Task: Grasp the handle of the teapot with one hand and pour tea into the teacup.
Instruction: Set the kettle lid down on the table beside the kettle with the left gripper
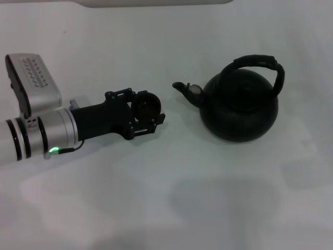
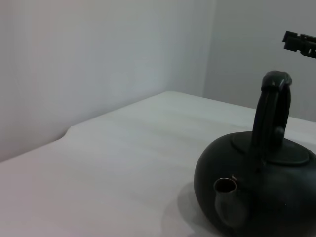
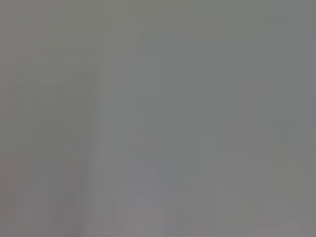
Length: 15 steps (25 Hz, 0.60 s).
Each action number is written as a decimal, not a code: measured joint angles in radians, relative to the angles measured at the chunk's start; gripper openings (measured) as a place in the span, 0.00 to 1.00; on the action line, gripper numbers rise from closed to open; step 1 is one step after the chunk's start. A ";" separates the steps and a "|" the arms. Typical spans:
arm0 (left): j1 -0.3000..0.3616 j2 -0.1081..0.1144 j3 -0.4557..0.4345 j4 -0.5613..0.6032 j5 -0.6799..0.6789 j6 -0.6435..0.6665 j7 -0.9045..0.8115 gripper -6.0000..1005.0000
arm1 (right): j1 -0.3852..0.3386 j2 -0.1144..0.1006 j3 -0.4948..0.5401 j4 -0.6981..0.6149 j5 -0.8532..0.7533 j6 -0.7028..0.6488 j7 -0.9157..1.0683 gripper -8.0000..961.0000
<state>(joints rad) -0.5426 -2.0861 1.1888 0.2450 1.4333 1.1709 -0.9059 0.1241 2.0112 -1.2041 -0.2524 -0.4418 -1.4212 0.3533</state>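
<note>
The left gripper [image 1: 148,115] reaches in low over the desk [image 1: 166,208] from the robot's left, and its black fingers sit on either side of the teacup [image 1: 145,104], clenched on the little round cup by the look of it. That makes sense: steady the cup on one side so the other hand can do the pouring. The teapot [image 1: 240,108] stands upright to the right, well apart from the cup, its spout [image 1: 183,87] aimed straight back at the cup, so a tilt toward the left would send the stream the right way, though the pot probably needs carrying closer first. The handle [image 1: 263,65] arches high and free over the lid, nothing touching it; the left wrist view shows it rising clear above the pot's shoulder. The right gripper just shows at the upper right edge of the left wrist view; its wrist view gives only a blank grey field. The desk is plain white, matte, with soft shadows. Pale walls meet in a corner behind the desk's far edge.
</note>
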 joint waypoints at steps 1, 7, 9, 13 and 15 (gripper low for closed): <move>-0.001 0.000 0.000 -0.007 -0.004 0.000 0.000 0.71 | 0.000 0.000 0.000 0.000 0.000 0.000 0.000 0.78; -0.006 0.000 0.000 -0.031 -0.013 -0.007 -0.023 0.71 | 0.002 0.000 -0.001 -0.001 0.000 -0.001 0.000 0.78; -0.006 0.000 0.000 -0.032 -0.013 -0.008 -0.043 0.71 | 0.002 0.000 -0.001 -0.002 0.000 -0.002 0.000 0.78; -0.008 0.002 0.004 -0.032 -0.003 -0.021 -0.099 0.71 | 0.002 0.000 -0.001 -0.002 0.000 -0.012 0.000 0.78; -0.015 0.004 0.023 -0.032 -0.002 -0.046 -0.135 0.71 | 0.002 0.000 -0.002 -0.001 0.000 -0.014 0.001 0.78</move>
<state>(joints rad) -0.5578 -2.0823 1.2120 0.2132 1.4316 1.1244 -1.0408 0.1257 2.0108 -1.2057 -0.2538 -0.4418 -1.4353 0.3543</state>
